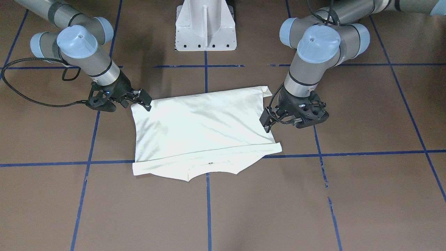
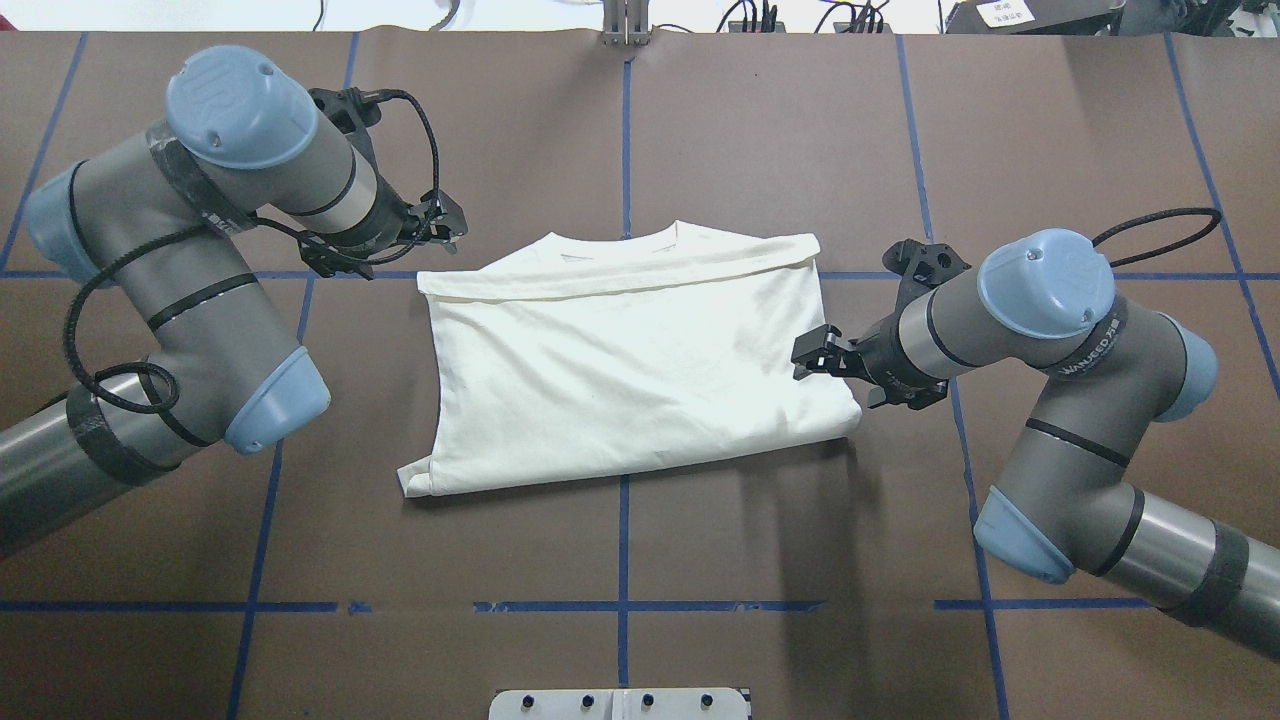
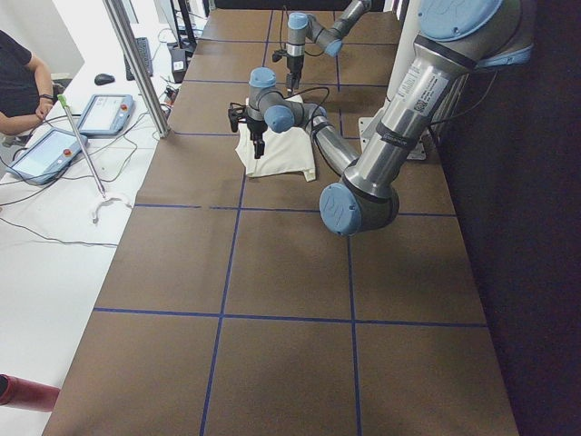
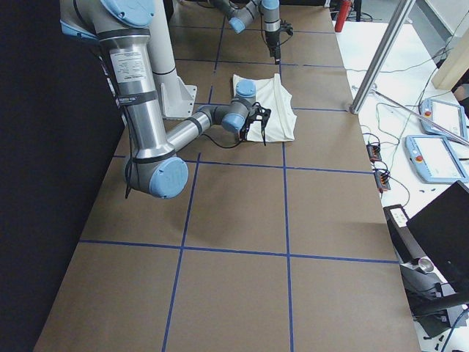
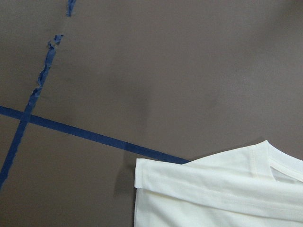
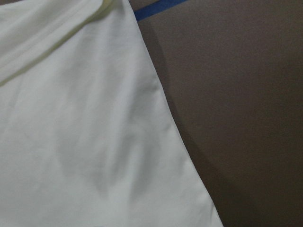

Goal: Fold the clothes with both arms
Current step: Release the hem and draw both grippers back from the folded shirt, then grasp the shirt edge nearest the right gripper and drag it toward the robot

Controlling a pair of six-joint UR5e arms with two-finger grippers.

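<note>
1 cream T-shirt (image 2: 630, 370), folded to a rough rectangle, plain side up, lies flat on the brown surface (image 2: 760, 150) w/ blue tape grid. Its collar edge points away from the robot. 2 arms: left gripper (image 2: 448, 228) is by the shirt's far left corner, jaws apart, empty. Right gripper (image 2: 812, 353) is at the shirt's right edge, jaws apart, empty.

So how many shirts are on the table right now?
1. The shirt lies folded on the table, collar away from the robot, between the left pincer and right pincer. Another beneath it cannot be ruled out.
</note>
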